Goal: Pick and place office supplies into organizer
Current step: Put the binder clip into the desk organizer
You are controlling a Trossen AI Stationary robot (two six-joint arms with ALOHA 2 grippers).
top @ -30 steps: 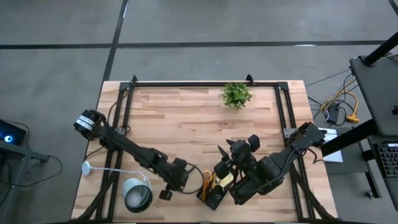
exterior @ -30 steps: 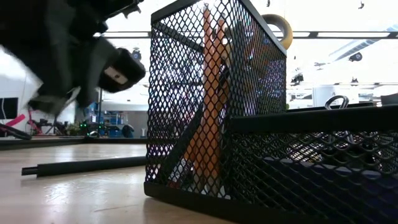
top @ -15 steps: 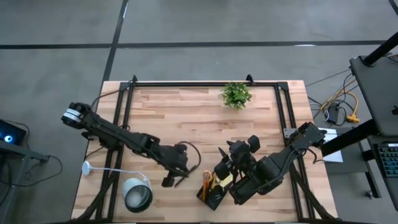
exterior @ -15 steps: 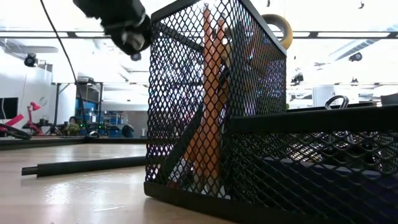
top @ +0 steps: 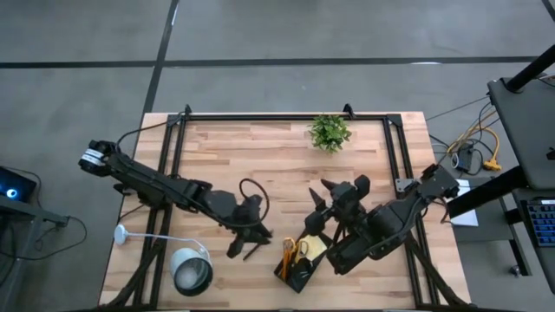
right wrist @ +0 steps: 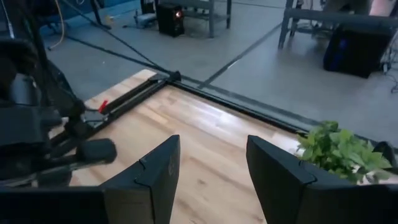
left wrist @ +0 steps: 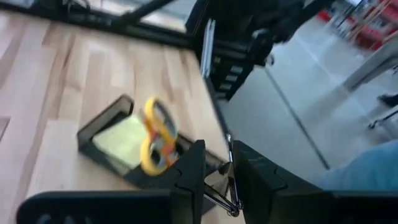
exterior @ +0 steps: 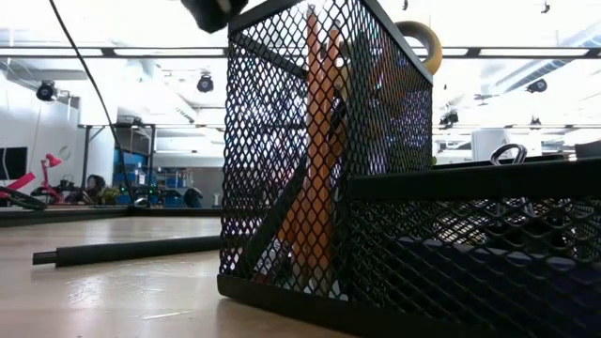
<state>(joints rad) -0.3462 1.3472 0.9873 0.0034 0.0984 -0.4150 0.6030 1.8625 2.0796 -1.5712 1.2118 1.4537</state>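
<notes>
The black mesh organizer [top: 299,263] stands near the table's front edge and fills the low view [exterior: 376,188]. It holds orange pencils [exterior: 315,141], yellow-handled scissors [left wrist: 155,134] and a yellow sticky-note pad [left wrist: 121,140]. My left gripper [top: 245,250] hangs above the table just left of the organizer, shut on a small binder clip [left wrist: 225,180]. My right gripper [top: 340,189] hovers open beyond the organizer's far side, with nothing between its fingers [right wrist: 211,149]. A black pen [exterior: 122,249] lies flat on the table. My left gripper pinches the binder clip between its two fingers, and the clip's wire handles [left wrist: 231,202] show in the gap between them. The fingers slant slightly downward toward the organizer. The clip is lifted clear of the table.
A small green potted plant [top: 329,132] stands at the far edge, also in the right wrist view [right wrist: 339,152]. A round silver-white lamp [top: 191,270] sits at the front left corner. Bare wood lies between the plant and the organizer.
My left gripper has risen from the tabletop with the clip and has gone toward the far edge and a little right. It has tipped up from pointing steeply down to nearly level. In the low view it has climbed almost out of the picture's top.
</notes>
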